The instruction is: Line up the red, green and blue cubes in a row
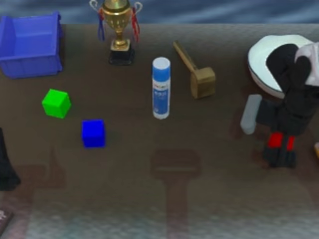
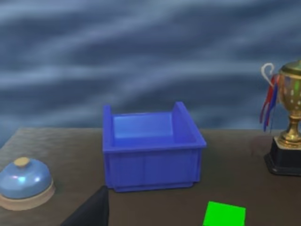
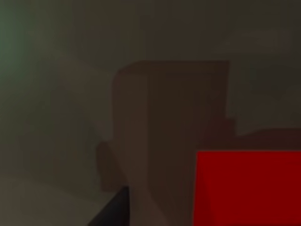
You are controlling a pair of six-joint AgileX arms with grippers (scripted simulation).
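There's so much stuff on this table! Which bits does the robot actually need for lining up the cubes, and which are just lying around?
Needed for the job:
- red cube, at the right gripper
- green cube
- blue cube

Just lying about:
- blue bin
- trophy
- glue stick
- wooden mallet
- bell
- white plate
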